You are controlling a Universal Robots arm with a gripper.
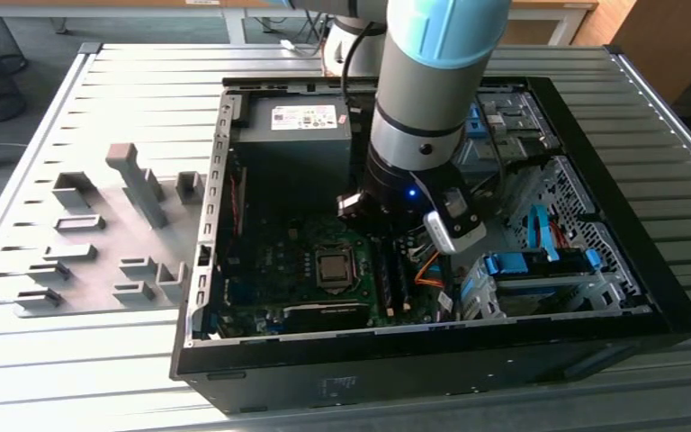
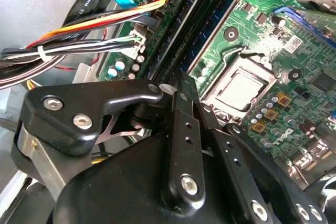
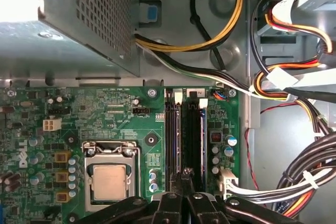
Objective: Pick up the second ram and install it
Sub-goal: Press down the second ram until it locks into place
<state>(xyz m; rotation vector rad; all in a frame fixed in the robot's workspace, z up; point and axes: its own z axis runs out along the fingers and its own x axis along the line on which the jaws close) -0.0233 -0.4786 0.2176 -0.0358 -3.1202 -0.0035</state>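
One open computer case [image 1: 442, 360] lies on its side on a slatted metal surface [image 1: 105, 81], and everything else is placed from it. Outside the case, toward the exterior view's left, a cluster of grey holder blocks [image 1: 130, 180] stands on the surface. Inside the case, on that same side, sit the grey power supply [image 1: 298, 135] at the far wall and the green motherboard [image 1: 273, 261] nearer the front, with the square processor socket [image 1: 334, 268] in its middle. Over the middle of the case the robot arm [image 1: 430, 99] reaches straight down, its wrist low above the board just beside the socket. In both wrist views the gripper [image 3: 186, 174] [image 2: 178, 85] sits right at the long black memory slots [image 3: 186, 129]. Its fingers [image 2: 186, 129] are drawn close together, tips almost meeting; whether they pinch anything I cannot tell. In the second wrist view the second ram [image 2: 212, 30], a thin blue-green stick, stands on edge in the slots just ahead of the fingertips, on the socket side. Further toward the exterior view's right, bundled cables [image 3: 283, 82] run along the case floor, and blue plastic clips [image 1: 525, 265] sit in the drive bay at the case's right wall.
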